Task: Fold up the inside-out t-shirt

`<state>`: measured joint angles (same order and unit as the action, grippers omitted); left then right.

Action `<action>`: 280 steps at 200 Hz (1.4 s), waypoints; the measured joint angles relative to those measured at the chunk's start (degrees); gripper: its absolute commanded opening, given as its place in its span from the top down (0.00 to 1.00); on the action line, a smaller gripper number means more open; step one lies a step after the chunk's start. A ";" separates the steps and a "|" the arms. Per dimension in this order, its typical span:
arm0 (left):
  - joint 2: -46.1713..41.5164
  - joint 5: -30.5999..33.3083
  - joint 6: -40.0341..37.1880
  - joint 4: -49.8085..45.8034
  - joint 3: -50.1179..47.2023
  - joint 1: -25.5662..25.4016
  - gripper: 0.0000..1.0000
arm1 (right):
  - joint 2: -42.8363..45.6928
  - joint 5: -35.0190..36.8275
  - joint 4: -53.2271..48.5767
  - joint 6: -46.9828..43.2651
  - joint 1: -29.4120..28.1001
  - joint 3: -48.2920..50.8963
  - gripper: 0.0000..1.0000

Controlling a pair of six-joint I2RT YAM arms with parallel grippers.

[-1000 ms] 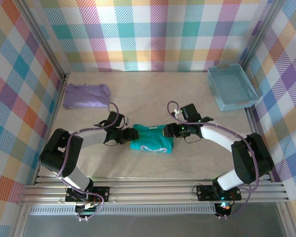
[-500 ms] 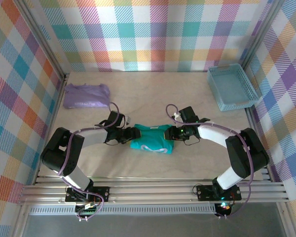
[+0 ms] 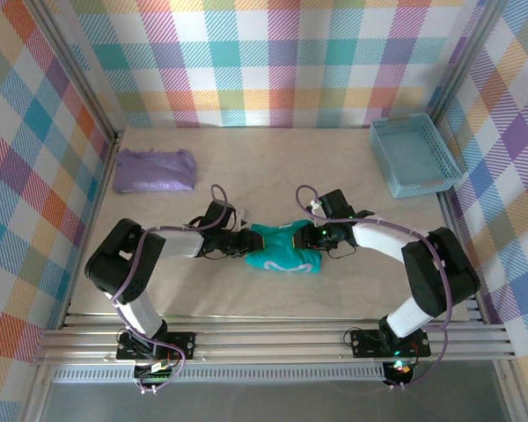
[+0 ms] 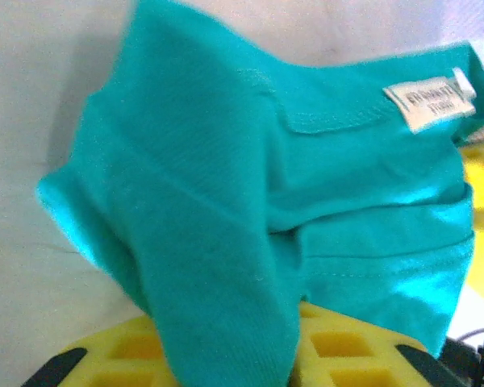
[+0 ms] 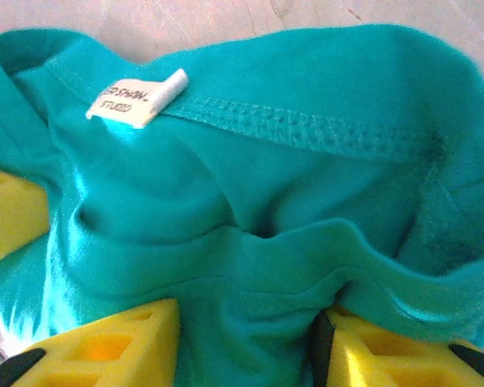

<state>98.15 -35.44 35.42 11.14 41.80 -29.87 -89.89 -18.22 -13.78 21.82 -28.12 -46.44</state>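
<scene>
A bunched teal t-shirt (image 3: 286, 251), a purple garment (image 3: 154, 170) and a blue basket (image 3: 414, 156) are carried by the pale worktop (image 3: 273, 167).

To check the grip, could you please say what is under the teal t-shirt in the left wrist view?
Under the teal t-shirt, yellow pads poke out at its near edge; the cloth covers the rest of them and the table beneath.

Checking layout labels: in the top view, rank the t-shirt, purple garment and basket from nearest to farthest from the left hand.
1. t-shirt, right at the left hand, mid-table.
2. purple garment, far left.
3. basket, far right corner.
</scene>
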 measured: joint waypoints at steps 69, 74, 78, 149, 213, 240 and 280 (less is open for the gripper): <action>-3.39 3.15 -5.99 -6.47 1.77 1.60 1.00 | 2.84 6.27 -6.23 -2.23 0.02 -1.84 0.41; -4.13 3.89 -6.88 -7.89 2.10 1.99 1.00 | 3.69 7.32 -7.10 -2.75 0.02 -2.38 0.41; -4.79 4.74 -7.74 -9.29 2.49 2.32 1.00 | 4.42 8.24 -7.74 -2.99 0.02 -2.78 0.40; -9.18 28.61 -25.79 -33.79 23.06 3.17 1.00 | 13.31 15.21 -7.65 -7.39 0.02 -9.20 0.38; 2.36 43.78 -43.30 -43.04 49.18 8.83 1.00 | 8.76 12.59 -2.23 -7.98 0.28 -11.54 0.38; 9.40 43.93 -47.67 -46.47 59.95 13.86 1.00 | 6.64 11.45 -1.73 -8.07 0.31 -11.54 0.38; 16.87 42.34 -50.95 -51.74 72.32 19.98 1.00 | 5.70 10.60 -1.11 -8.79 0.35 -11.54 0.38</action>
<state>115.02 6.90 -15.53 -40.60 114.13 -9.89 -84.18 -7.62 -14.90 13.04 -27.77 -57.98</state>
